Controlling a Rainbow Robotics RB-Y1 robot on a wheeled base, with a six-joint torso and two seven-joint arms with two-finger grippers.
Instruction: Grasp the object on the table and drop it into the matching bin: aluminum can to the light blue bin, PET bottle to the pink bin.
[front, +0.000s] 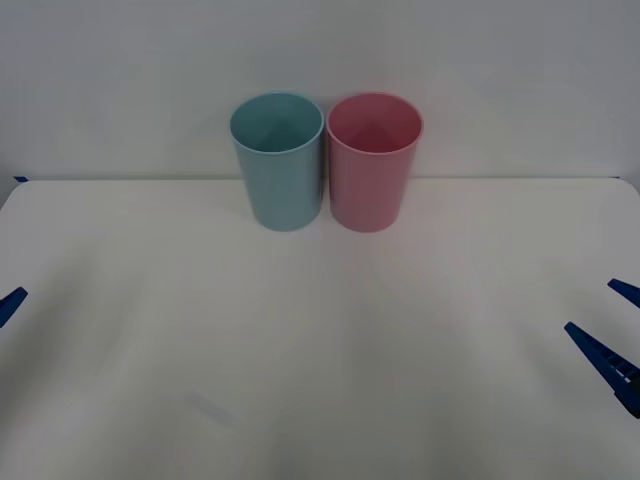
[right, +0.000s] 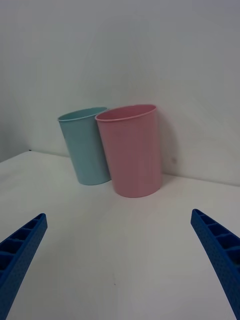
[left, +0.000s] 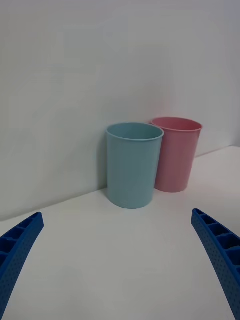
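**Both grippers spread wide, bins upright at the far edge**

Your right gripper (right: 120, 260) hangs with fingers wide apart at the table's right edge, largely cut off in the front view; your left gripper (left: 117, 260) is likewise spread, a mere tip at the left edge. Between them the white table (front: 320, 380) lies open. Well ahead, against the wall, the light blue bin (front: 278, 160) stands just beside the pink bin (front: 372, 160), blue on your left.
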